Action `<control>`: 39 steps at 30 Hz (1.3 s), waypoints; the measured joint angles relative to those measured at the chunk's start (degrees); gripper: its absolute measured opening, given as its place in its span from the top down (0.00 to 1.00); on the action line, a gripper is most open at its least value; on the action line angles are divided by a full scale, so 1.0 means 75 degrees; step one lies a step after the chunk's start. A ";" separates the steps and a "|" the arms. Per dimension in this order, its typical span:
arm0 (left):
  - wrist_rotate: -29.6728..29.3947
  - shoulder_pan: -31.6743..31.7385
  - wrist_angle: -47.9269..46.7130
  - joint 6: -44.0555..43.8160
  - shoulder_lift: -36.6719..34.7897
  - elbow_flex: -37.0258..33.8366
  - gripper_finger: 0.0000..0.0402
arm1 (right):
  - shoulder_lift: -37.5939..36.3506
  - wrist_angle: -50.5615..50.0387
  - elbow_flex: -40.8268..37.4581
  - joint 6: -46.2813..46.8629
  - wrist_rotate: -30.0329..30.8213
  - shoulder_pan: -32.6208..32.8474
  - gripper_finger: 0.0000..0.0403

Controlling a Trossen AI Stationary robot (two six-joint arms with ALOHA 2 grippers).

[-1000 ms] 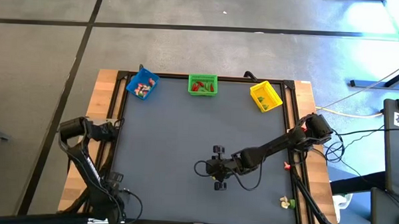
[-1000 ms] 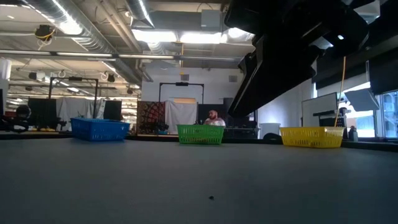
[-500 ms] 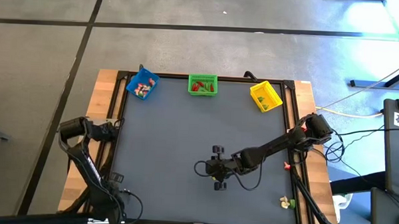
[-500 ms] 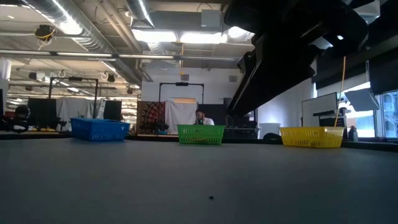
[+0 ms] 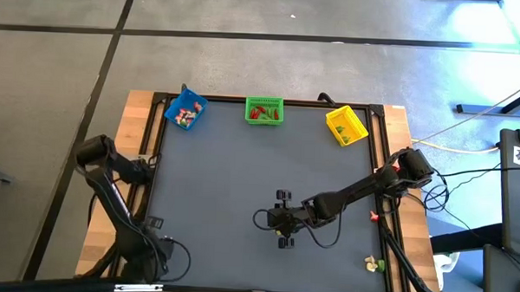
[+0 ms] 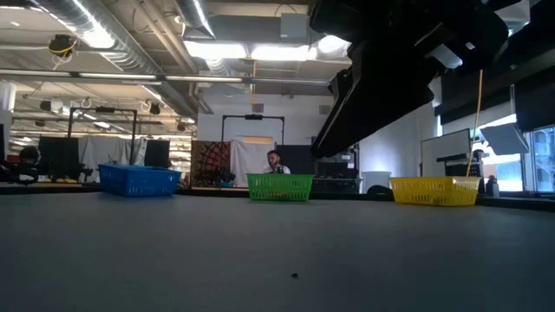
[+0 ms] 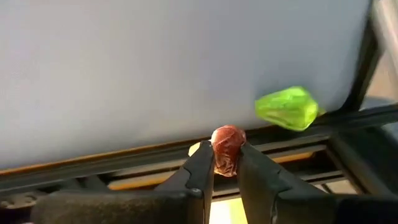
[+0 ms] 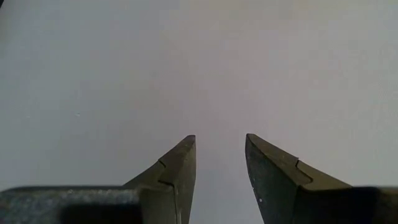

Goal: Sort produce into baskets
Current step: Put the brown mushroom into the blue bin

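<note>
Matt grey table mat [image 5: 241,180] on bare wood (plank edges showing); slatted plastic baskets [image 5: 264,111]; glossy red piece [image 7: 227,148].

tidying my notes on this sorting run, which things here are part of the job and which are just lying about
Part of the job:
- blue basket, green basket, yellow basket
- red piece pinched in the left gripper
- green piece beside it
- right gripper, open over the mat

Lying about:
- cables off the table's right side
- person in the room behind
</note>
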 joint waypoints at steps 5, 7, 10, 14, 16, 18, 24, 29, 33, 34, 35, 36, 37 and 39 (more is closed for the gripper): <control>-0.0305 0.0434 -0.0129 -0.0033 -0.0624 0.0000 0.86 | 0.0000 -0.0003 0.0000 0.0017 0.0000 -0.0001 0.66; -0.0569 0.0662 -0.0209 -0.0230 -0.0893 0.0000 0.86 | 0.0000 -0.0003 0.0000 0.0017 0.0000 0.0000 0.66; -0.1062 0.1079 -0.0419 -0.0546 -0.1322 0.0000 0.86 | 0.0000 -0.0001 0.0000 0.0017 0.0000 0.0001 0.66; -0.1741 0.1611 -0.0511 -0.0773 -0.1935 0.0000 0.86 | 0.0000 -0.0005 0.0000 0.0047 0.0000 0.0001 0.66; -0.2083 0.1860 -0.0492 -0.0778 -0.2216 0.0000 0.86 | 0.0000 -0.0006 0.0000 0.0047 0.0000 0.0001 0.66; -0.2418 0.2122 -0.0498 -0.0783 -0.2478 0.0000 0.85 | 0.0000 -0.0004 0.0000 0.0048 0.0000 -0.0001 0.66; -0.3353 0.2979 -0.0508 -0.0582 -0.3061 0.0000 0.85 | 0.0000 0.0017 0.0000 0.0047 0.0000 0.0001 0.66; -0.4404 0.3741 -0.0532 -0.0016 -0.3370 0.0000 0.85 | 0.0000 0.0029 0.0000 0.0047 0.0000 0.0000 0.66; -0.5315 0.4317 -0.0537 0.0683 -0.3486 0.0000 0.85 | 0.0000 0.0071 0.0000 0.0047 0.0000 0.0000 0.66; -0.5520 0.4460 -0.0539 0.0808 -0.3487 0.0000 0.85 | 0.0000 0.0111 0.0000 0.0047 0.0000 0.0001 0.66; -0.5719 0.4601 -0.0548 0.0950 -0.3485 0.0000 0.85 | 0.0000 0.0134 0.0000 0.0047 0.0000 0.0001 0.66; -0.5914 0.4744 -0.0563 0.1097 -0.3481 0.0000 0.85 | 0.0000 0.0131 0.0000 0.0047 0.0000 0.0000 0.66; -0.6096 0.4891 -0.0570 0.1232 -0.3481 0.0000 0.85 | 0.0000 0.0130 0.0000 0.0050 0.0000 0.0000 0.66; -0.6414 0.5200 -0.0573 0.1452 -0.3481 0.0000 0.85 | 0.0000 0.0128 0.0000 0.0079 0.0000 0.0001 0.66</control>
